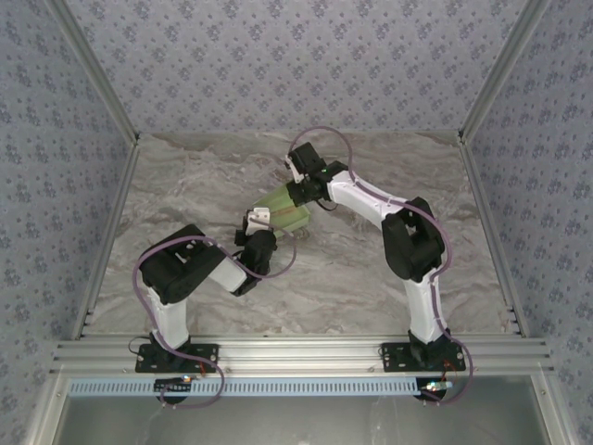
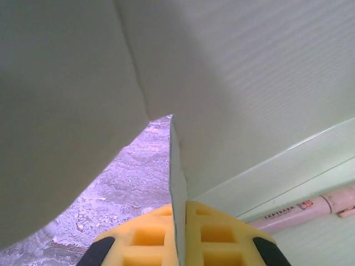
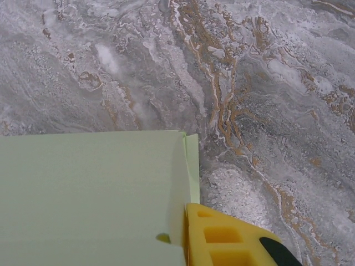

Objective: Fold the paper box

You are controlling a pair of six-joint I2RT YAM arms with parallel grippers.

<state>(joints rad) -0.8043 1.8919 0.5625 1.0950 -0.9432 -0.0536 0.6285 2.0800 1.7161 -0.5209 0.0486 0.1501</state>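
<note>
The paper box (image 1: 285, 209) is pale green card, partly folded, near the middle of the table between both arms. My left gripper (image 1: 258, 220) meets its near-left side. In the left wrist view my left gripper (image 2: 178, 208) is shut, its yellow pads (image 2: 219, 233) pinching a thin upright card edge of the paper box (image 2: 249, 83). My right gripper (image 1: 301, 192) reaches the far-right side. In the right wrist view my right gripper (image 3: 180, 221) has one yellow finger (image 3: 222, 238) against a folded flap of the paper box (image 3: 83, 194). The card hides its other finger.
A thin tan stick with printed lettering (image 2: 299, 213) lies against the card at the lower right of the left wrist view. Grey marbled tabletop (image 1: 204, 176) spreads around the box. Patterned walls enclose the table on three sides.
</note>
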